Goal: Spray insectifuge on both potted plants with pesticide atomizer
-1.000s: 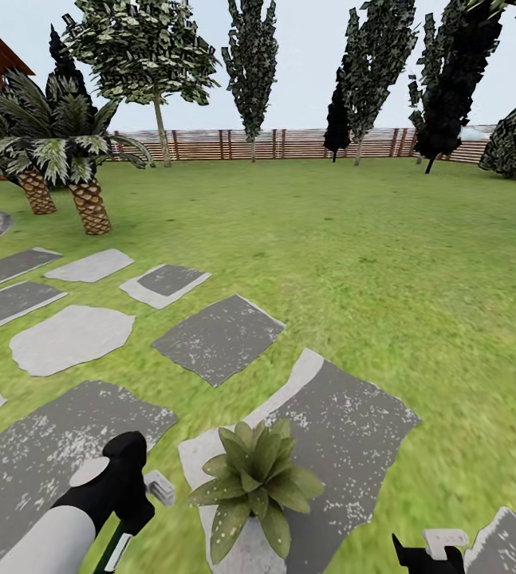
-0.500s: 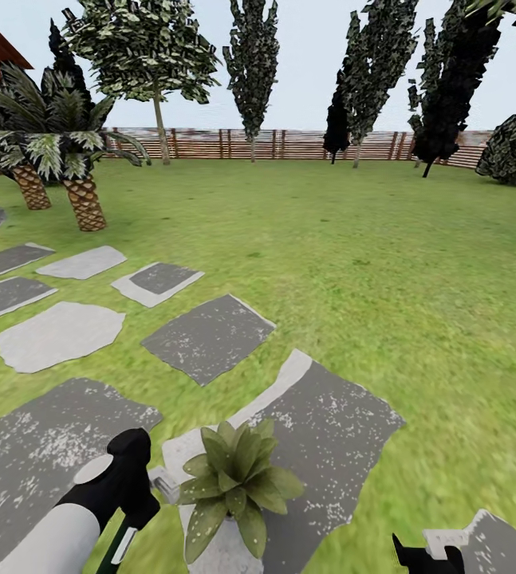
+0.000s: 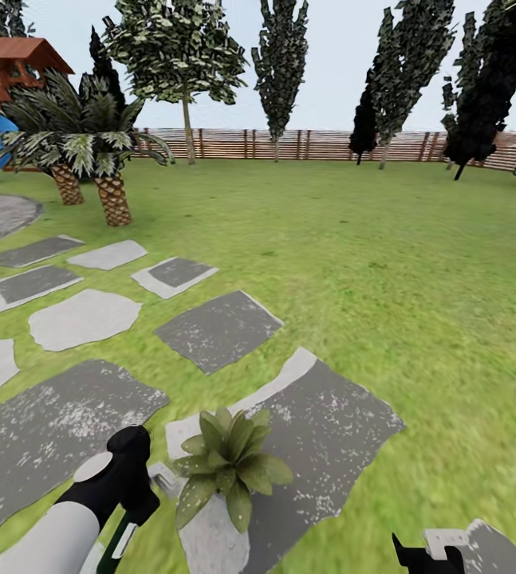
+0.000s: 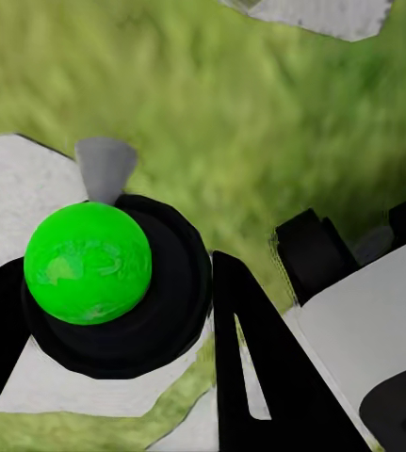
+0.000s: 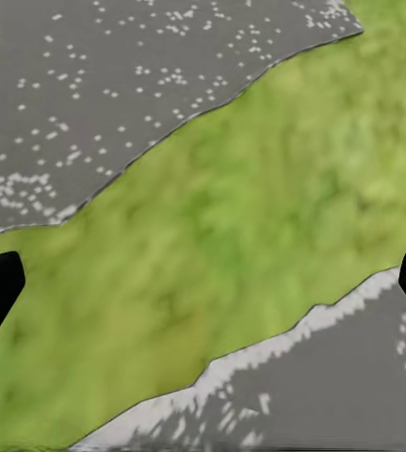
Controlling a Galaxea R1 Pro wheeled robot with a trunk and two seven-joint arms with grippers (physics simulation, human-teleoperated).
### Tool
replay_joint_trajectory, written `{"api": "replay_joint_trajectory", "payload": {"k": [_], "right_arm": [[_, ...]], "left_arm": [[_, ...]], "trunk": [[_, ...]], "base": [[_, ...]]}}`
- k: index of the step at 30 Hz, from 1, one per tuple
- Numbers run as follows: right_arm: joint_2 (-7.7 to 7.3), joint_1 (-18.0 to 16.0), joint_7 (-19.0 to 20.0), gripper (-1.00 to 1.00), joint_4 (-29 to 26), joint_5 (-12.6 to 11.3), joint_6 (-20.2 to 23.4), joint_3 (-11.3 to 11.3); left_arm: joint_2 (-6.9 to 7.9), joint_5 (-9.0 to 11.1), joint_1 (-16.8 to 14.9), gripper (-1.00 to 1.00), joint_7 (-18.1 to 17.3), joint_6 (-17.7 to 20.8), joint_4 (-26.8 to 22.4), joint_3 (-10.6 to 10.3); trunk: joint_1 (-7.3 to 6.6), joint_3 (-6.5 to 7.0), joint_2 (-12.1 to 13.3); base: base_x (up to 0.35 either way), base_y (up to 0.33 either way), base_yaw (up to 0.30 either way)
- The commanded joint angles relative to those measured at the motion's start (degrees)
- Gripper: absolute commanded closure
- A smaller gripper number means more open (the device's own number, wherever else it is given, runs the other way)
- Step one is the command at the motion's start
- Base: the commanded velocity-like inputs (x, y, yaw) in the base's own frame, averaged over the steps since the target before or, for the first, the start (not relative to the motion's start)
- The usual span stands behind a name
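One potted plant (image 3: 226, 466), a rosette of pointed green leaves, stands on a grey stepping stone (image 3: 329, 430) low in the head view. Its lower leaves look faintly pale-speckled; I cannot tell whether that is insectifuge. My left gripper (image 3: 130, 510) is just left of the plant, shut on the pesticide atomizer (image 3: 120, 540). The atomizer's grey nozzle (image 3: 162, 478) points at the leaves. The left wrist view shows the atomizer's green cap (image 4: 88, 264) on a black collar between my fingers (image 4: 250, 367). My right gripper (image 3: 429, 552) hangs open over grass (image 5: 203, 282).
Grey and white stepping stones (image 3: 82, 317) cross the lawn to the left. Two palms (image 3: 102, 171) and a red-roofed structure (image 3: 10, 68) stand at the far left. A slatted wooden fence (image 3: 321, 145) and tall trees close the back. Open grass (image 3: 401, 279) lies to the right.
The whole picture has shifted, so the camera has turned: palms and red roof now sit further into view. The plant stays next to my left gripper, which still holds the atomizer.
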Motion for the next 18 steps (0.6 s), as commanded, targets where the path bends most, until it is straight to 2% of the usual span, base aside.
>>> {"api": "replay_joint_trajectory", "payload": {"k": [1, 4, 7, 15, 18], "right_arm": [[0.01, 0.0, 0.4, -1.0, 0.0, 0.2, -0.2, -0.5], [0.01, 0.0, 0.4, -1.0, 0.0, 0.2, -0.2, -0.5], [0.01, 0.0, 0.4, -1.0, 0.0, 0.2, -0.2, -0.5], [0.01, 0.0, 0.4, -1.0, 0.0, 0.2, -0.2, -0.5], [0.09, 0.0, 0.4, -1.0, 0.0, 0.2, -0.2, -0.5]], "left_arm": [[0.04, -0.5, 0.0, 1.0, -0.6, 0.4, -0.3, -0.2], [-0.01, -0.5, 0.0, 1.0, -0.6, 0.5, -0.6, -0.2], [-0.03, -0.6, 0.0, 1.0, -0.6, 0.6, -0.7, -0.2], [-0.03, -0.7, 0.0, 1.0, -0.5, 0.7, -0.6, -0.1], [0.0, -0.7, 0.0, 1.0, -0.5, 0.7, -0.6, -0.1]], "trunk": [[-0.04, -0.05, 0.0], [-0.04, -0.05, 0.0], [-0.04, -0.05, 0.0], [-0.04, -0.05, 0.0], [-0.04, -0.05, 0.0]], "base": [[-0.273, -0.16, 0.275], [-0.166, -0.163, 0.275], [0.009, -0.176, 0.226], [0.15, -0.2, 0.021], [-0.005, -0.252, 0.134]]}}
